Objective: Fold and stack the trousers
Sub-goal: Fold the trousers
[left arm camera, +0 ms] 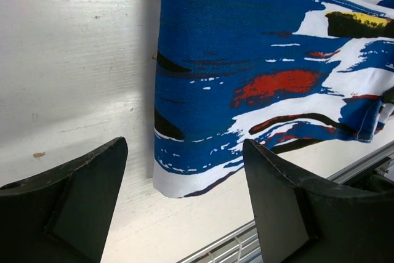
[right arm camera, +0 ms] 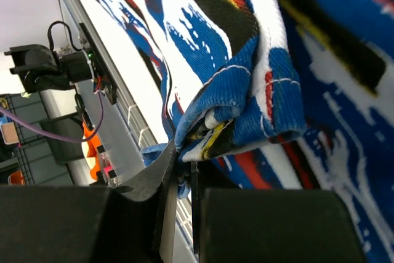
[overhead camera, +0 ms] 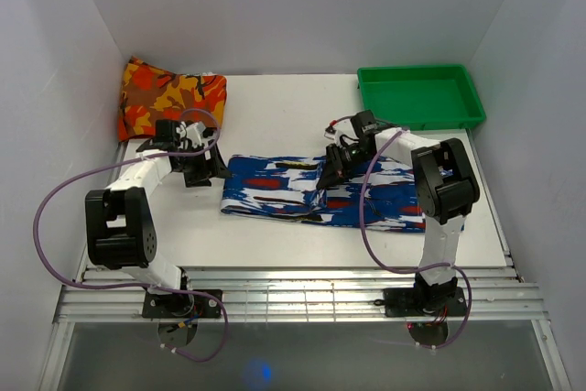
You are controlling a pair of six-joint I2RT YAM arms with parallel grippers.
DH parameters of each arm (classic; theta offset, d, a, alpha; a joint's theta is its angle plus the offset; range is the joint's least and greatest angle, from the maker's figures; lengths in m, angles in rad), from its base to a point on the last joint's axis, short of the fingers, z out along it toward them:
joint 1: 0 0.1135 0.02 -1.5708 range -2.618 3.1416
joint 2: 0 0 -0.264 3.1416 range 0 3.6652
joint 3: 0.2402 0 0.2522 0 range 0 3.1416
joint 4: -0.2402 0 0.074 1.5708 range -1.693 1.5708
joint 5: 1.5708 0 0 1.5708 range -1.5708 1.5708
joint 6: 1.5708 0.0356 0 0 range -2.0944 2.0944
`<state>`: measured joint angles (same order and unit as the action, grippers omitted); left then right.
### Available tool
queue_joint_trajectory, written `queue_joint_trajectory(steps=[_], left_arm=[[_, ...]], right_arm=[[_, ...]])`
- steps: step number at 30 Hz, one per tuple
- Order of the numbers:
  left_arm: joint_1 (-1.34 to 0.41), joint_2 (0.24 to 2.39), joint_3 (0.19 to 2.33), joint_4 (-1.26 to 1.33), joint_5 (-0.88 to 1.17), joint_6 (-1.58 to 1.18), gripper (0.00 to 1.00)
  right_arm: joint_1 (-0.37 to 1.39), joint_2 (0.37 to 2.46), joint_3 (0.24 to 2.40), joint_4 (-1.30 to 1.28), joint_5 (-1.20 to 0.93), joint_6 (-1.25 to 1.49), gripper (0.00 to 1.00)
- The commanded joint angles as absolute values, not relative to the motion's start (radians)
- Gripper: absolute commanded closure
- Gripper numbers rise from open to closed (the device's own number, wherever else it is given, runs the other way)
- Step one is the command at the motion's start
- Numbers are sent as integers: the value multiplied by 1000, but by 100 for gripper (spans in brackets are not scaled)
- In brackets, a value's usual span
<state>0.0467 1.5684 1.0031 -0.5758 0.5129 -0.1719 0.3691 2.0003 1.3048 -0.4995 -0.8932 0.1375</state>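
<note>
Trousers [overhead camera: 275, 191] lie as a long flat band across mid table [overhead camera: 275, 240]. Left end sits by the L arm, right end runs under the R arm. R gripper [right arm camera: 182, 163]: jaws pinched shut on a bunched fold of the fabric, approx mid-band, w/ cloth puckered up around the tips. L gripper [left arm camera: 184, 147]: jaws wide apart, nothing held, at the trousers' left end. Can't tell if it touches the table. Folded orange patterned cloth [overhead camera: 169, 96] far left; green tray [overhead camera: 421, 71] far right.

A lab test cell: white panel walls [overhead camera: 302, 6] (three sides), a table [overhead camera: 275, 244], aluminium rails [overhead camera: 302, 292].
</note>
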Motion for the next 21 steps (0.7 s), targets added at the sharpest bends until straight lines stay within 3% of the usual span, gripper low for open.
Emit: queue_joint_trajectory(steps=[1,9,14,17,18,21], left_arm=[[52,1574,1005,-581,535,-153,14],[52,1605,1005,-569,627,-123,18],[52,1496,953,-497,883,-72,26],[52,1439,904,-402,1038,-119,40],[52,1445,899,-387,1075,-133,49],[52,1520,875,-361,1150,-189,59]], right_arm=[[370,1934,1272,-525,-925,147,92],[341,2017,1261,-540,-822,80,92],[341,2040,1250,-526,-707,40,92],[341,2054,1250,-515,-666,37,92],[341,2060,1250,-515,-661,34,92],[341,2062,1244,-512,-652,31,92]])
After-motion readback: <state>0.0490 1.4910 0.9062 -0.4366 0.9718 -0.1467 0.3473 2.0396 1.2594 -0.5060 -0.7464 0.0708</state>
